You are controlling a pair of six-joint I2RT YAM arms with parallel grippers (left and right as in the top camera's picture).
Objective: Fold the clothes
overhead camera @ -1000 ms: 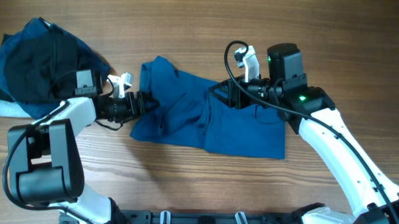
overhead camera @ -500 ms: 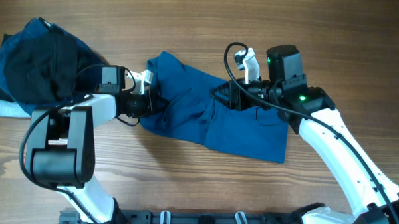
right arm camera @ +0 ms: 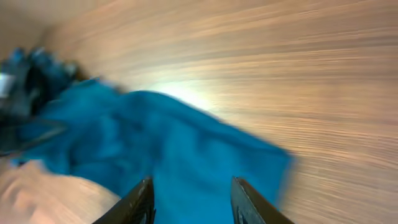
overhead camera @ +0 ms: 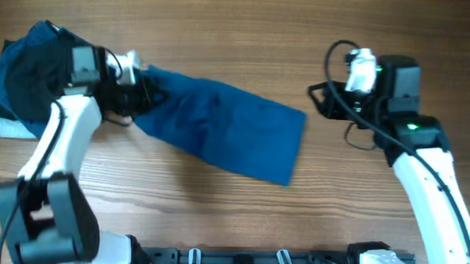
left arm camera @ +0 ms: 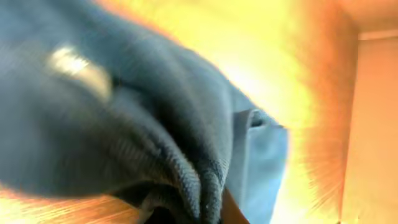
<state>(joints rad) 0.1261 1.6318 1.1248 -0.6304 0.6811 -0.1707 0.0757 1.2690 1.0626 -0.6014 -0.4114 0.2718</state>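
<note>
The clothes are a mid-blue shirt (overhead camera: 219, 127) lying as a long folded band across the middle of the wooden table, slanting from upper left to lower right. My left gripper (overhead camera: 138, 93) is shut on its left end. In the left wrist view the bunched blue fabric (left arm camera: 124, 112) fills the left and middle of the frame and is pinched at the bottom edge, hiding the fingers. My right gripper (overhead camera: 314, 99) hovers just right of the shirt's right end, apart from it. Its fingers (right arm camera: 140, 199) stand open with nothing between them, and the shirt (right arm camera: 174, 143) lies beyond.
A heap of dark blue and black garments (overhead camera: 33, 70) lies at the far left, behind my left arm. A bit of white cloth (overhead camera: 0, 128) pokes out beneath it. Bare wood table (overhead camera: 358, 199) surrounds the shirt.
The left gripper shut on the shirt's left end and dragged it leftward, stretching it out. The right gripper came off the shirt and drew back to the right.
</note>
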